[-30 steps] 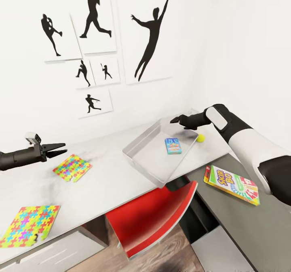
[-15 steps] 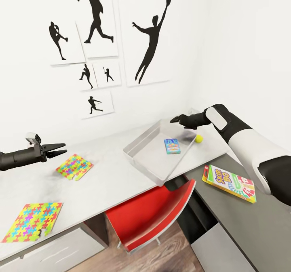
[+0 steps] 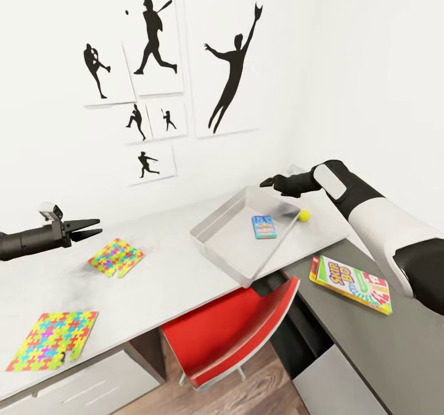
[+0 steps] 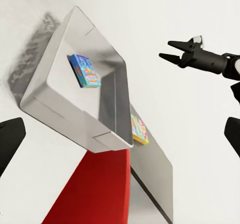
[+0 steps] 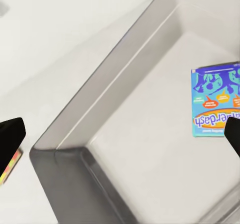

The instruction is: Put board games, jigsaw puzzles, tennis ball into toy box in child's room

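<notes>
While the toy box (image 3: 217,240) overhangs the table (image 3: 166,273) edge, right pincer (image 3: 266,182) apart above its far rim, left pincer (image 3: 92,226) apart.

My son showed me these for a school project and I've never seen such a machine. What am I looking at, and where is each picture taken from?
These are simulator renders of a wheeled robot with two arms. The wide picture comes from a camera on its head; the other two come from cameras near each arm's fingers.

The left gripper hangs above the white table, open and holding nothing. The right gripper hovers over the grey toy box, also empty.

In the toy box lies one blue board game. On the table are two bright jigsaw puzzles and a yellow tennis ball beside the box. Another board game lies on a lower grey surface at the right.
</notes>
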{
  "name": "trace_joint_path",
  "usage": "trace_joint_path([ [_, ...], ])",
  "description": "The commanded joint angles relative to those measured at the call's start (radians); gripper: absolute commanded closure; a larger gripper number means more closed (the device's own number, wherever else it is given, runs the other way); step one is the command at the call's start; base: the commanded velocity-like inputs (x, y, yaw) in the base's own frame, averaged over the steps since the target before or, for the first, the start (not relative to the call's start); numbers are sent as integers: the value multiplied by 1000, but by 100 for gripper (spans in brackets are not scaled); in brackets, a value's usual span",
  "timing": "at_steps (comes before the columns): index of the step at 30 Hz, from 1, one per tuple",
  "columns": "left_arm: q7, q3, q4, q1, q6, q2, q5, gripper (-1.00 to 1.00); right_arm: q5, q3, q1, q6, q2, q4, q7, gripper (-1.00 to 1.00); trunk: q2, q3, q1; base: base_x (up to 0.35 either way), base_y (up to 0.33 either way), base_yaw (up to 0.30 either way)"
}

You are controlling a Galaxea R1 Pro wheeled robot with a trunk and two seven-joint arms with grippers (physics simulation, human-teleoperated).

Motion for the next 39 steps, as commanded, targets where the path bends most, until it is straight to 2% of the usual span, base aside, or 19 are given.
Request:
trace_joint_path([
  [1,-4,0,0,-1,10,1,-1,-100,9,4,2,1,-1,0,11,-100,-2,0,1,0,0,70],
  [39,-4,1,0,12,10,3,-10,-100,7,0,20,-2,-3,-2,9,-100,-2,63,1,0,0,74],
])
